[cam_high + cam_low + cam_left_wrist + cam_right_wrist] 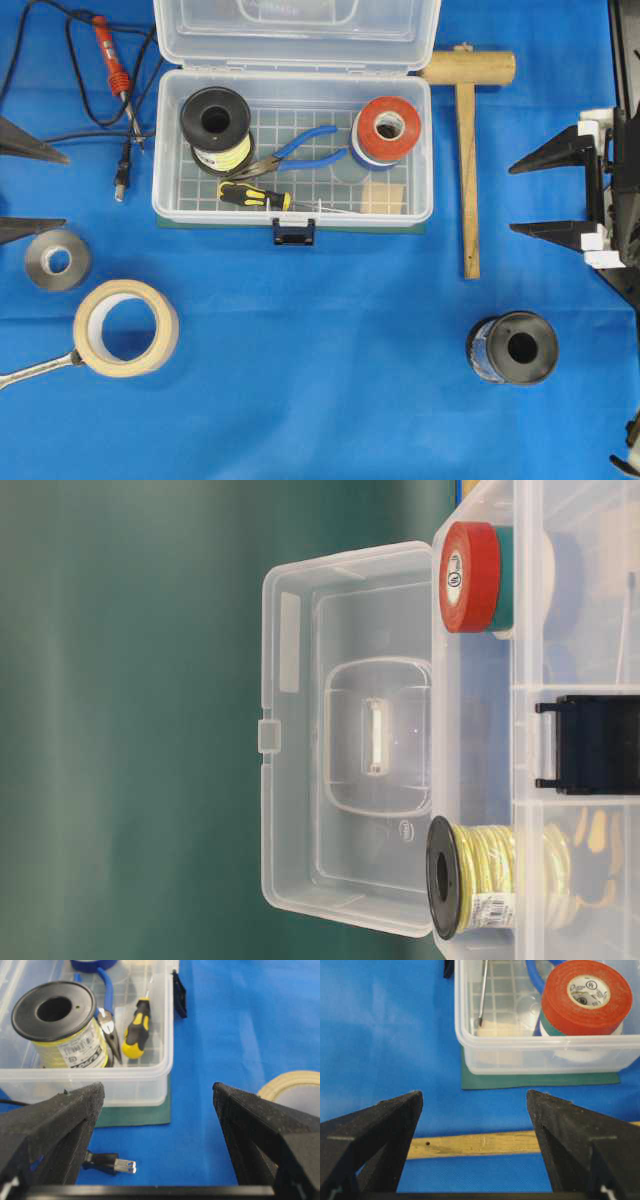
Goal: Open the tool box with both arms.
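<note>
The tool box [190, 213] is a clear plastic case at the top middle of the overhead view, with its lid [300, 30] swung fully back and its dark latch [293, 232] hanging at the front. Inside lie a yellow wire spool [216, 128], a red tape roll [388, 128], blue pliers [295, 152] and a screwdriver [255, 196]. My left gripper [60, 190] is open at the left edge, clear of the box. My right gripper [512, 198] is open at the right, also apart. Both wrist views show empty gaps: left gripper [157, 1091], right gripper [475, 1096].
A wooden mallet [468, 150] lies between the box and my right gripper. A black spool [512, 348] stands at the front right. On the left are a masking tape roll [125, 328], a grey tape roll [57, 260], a soldering iron [110, 55] and its plug [121, 178].
</note>
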